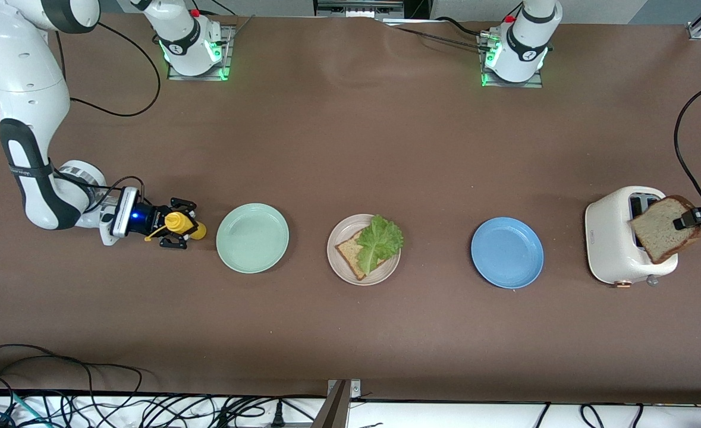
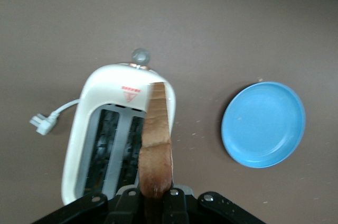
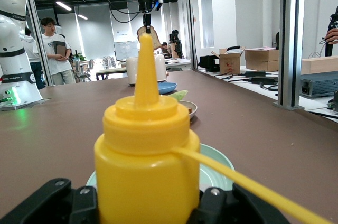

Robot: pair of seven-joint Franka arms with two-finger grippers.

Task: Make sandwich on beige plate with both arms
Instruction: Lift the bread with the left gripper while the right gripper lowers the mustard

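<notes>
Currently, a second bread slice (image 1: 664, 229) is held clenched in the left gripper (image 1: 686, 221), hanging over the white toaster (image 1: 615, 249) at the left arm's end of the table. Seen from the left wrist view, the slice (image 2: 156, 145) is pinched by its top edge, so it hangs edge-on above the toaster slots (image 2: 113, 150).

On the beige plate (image 1: 335, 258), midway along the row of plates, a first bread slice (image 1: 350, 255) is laid, and a lettuce leaf (image 1: 380, 239) is draped over it, its ruffled end spilling past the plate's rim toward the blue plate (image 1: 507, 252). The sandwich is judged unfinished: only the top slice is missing.

Beside the mint green plate (image 1: 252, 238), toward the right arm's end of the table, a yellow squeeze bottle (image 1: 182, 224) is grasped firmly by the right gripper (image 1: 175, 230), low at the table.

Several risks are foreseen. Because the slice is gripped only at one edge, it could be swung or dropped in transit over the blue plate. If it is released tilted or off-centre, the lettuce could be pushed off the plate, or the slice could be left leaning on the rim. Collision between the arms is judged unlikely while they are kept well apart.
</notes>
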